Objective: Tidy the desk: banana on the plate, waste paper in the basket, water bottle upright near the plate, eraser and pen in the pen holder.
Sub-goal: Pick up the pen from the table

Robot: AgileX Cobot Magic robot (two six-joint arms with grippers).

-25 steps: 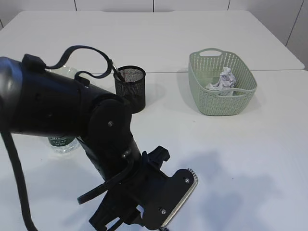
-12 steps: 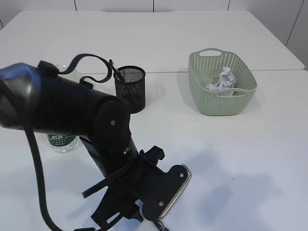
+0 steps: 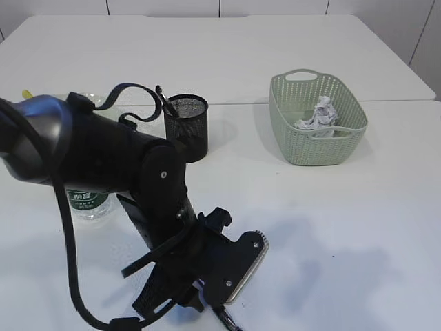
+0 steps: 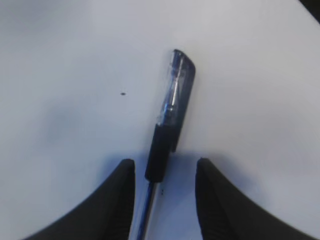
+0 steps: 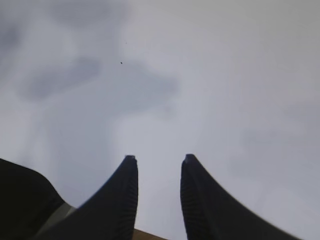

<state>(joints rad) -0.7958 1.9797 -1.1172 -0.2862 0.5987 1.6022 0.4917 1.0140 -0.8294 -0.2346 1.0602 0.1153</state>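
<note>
Pen lies flat on the white table at the near edge, capped end pointing away from the left gripper. We see that gripper low over it, jaws parted, one finger either side of the barrel with a gap on both sides, not clamped. In the exterior view only the pen's tip shows under the arm. Right gripper hangs over bare tabletop, jaws apart, nothing between them. Further back on the left, we note the water bottle partly hidden behind the left arm; we cannot tell how it stands. Beyond it the black mesh pen holder. Far right, the green basket with crumpled waste paper inside
</note>
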